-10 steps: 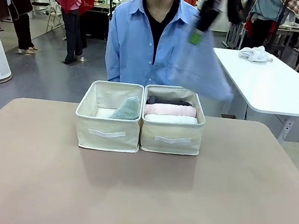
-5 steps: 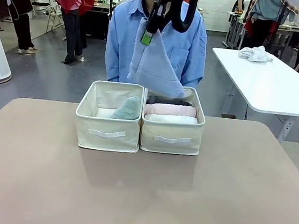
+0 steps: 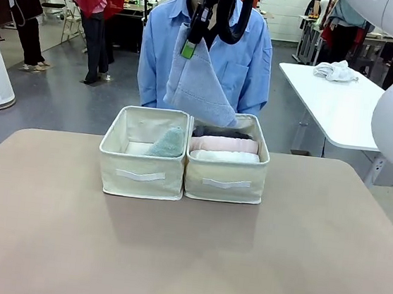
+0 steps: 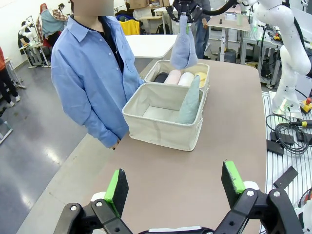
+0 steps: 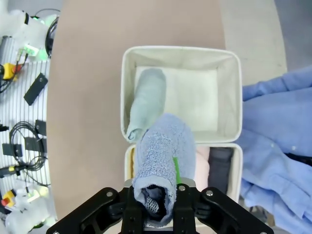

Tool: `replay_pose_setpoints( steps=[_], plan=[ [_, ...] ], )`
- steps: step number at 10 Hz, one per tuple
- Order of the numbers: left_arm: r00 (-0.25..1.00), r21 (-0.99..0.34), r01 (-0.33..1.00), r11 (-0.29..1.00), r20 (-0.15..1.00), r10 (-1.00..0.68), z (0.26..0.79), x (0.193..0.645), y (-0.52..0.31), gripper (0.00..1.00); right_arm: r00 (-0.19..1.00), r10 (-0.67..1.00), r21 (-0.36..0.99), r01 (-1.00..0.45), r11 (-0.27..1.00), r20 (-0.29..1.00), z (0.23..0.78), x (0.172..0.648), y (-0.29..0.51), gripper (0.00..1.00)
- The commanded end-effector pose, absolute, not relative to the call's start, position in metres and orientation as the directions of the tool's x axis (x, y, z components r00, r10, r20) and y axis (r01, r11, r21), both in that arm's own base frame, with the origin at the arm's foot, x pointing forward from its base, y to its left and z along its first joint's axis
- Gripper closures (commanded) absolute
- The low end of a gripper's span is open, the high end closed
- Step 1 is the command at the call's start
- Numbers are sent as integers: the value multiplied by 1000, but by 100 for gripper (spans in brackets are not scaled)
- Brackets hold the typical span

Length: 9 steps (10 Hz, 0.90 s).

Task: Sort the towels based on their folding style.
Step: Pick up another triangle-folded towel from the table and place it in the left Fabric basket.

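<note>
We see our right claw (image 3: 197, 39) clamped on the blue cone towel (image 3: 205, 84), which hangs above the two bins (image 3: 140, 176) toward twelve o'clock on the table (image 3: 184, 259). The green cone (image 3: 167, 144) lies in the nine o'clock bin. Our left claw (image 4: 175, 181) has its fingers spread apart.

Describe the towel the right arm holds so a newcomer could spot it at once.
Two beige fabric bins stand side by side on the tan table. Above them the right end effector is shut on a light blue cone towel. Unlike the pale green cone and the rolls, it hangs in the air, not in a bin.
</note>
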<state>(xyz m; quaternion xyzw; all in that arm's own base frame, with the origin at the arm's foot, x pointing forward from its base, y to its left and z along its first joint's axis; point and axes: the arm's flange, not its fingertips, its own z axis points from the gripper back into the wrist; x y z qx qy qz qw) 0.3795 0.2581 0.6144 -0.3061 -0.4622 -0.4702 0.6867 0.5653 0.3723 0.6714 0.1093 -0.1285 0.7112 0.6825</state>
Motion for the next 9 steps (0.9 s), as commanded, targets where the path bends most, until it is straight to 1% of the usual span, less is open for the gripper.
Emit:
replay_pose_setpoints(
  steps=[1, 3, 4, 6, 7, 9],
  plan=[
    [108, 33, 926, 376, 931, -348, 614, 378, 258, 0, -42, 943, -39, -999, -31, 329, 670, 564, 372, 82],
    [108, 33, 926, 376, 931, -348, 614, 378, 258, 0, -44, 943, -31, -999, -36, 329, 670, 565, 373, 82],
    [108, 33, 926, 376, 931, -348, 614, 378, 258, 0, -49, 940, -54, -998, -33, 337, 662, 565, 381, 82],
    [108, 33, 926, 376, 931, -348, 614, 378, 258, 0, -95, 939, -71, -995, -76, 331, 650, 566, 405, 82],
    [108, 33, 926, 376, 931, -348, 614, 378, 258, 0, -149, 918, -91, -988, -124, 368, 650, 564, 413, 82],
    [108, 33, 926, 376, 931, -348, 614, 378, 258, 0, -197, 863, -203, -973, -113, 466, 657, 566, 418, 82]
  ],
)
